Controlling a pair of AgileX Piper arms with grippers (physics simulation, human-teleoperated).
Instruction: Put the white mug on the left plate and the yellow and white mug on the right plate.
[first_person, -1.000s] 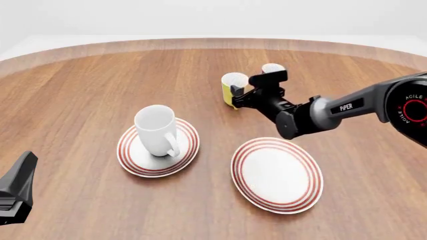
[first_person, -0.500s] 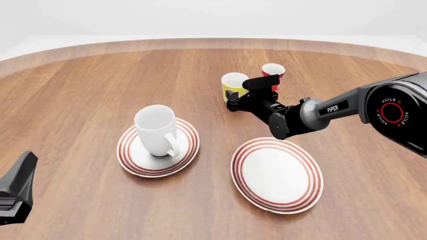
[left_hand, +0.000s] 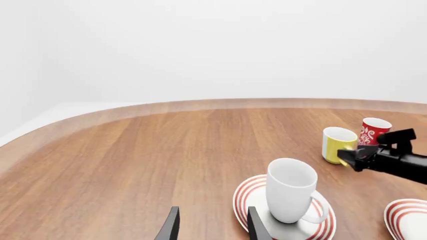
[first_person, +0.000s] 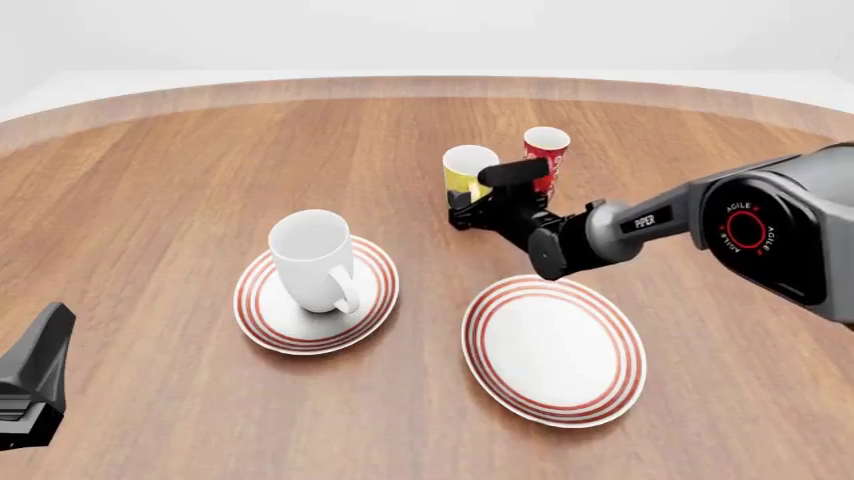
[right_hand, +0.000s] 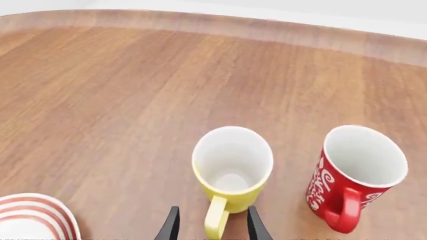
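Brown wood covers the rectangular desk. Nearest sits the right plate, bare. Beside it, the white mug stands on the left plate. Farther back, the right claw is spread around the handle of the yellow and white mug. That mug looks hard, smooth and breakable, so pinching the handle seems safest. A red cup stands beside it. The left claw is spread too, holding nothing.
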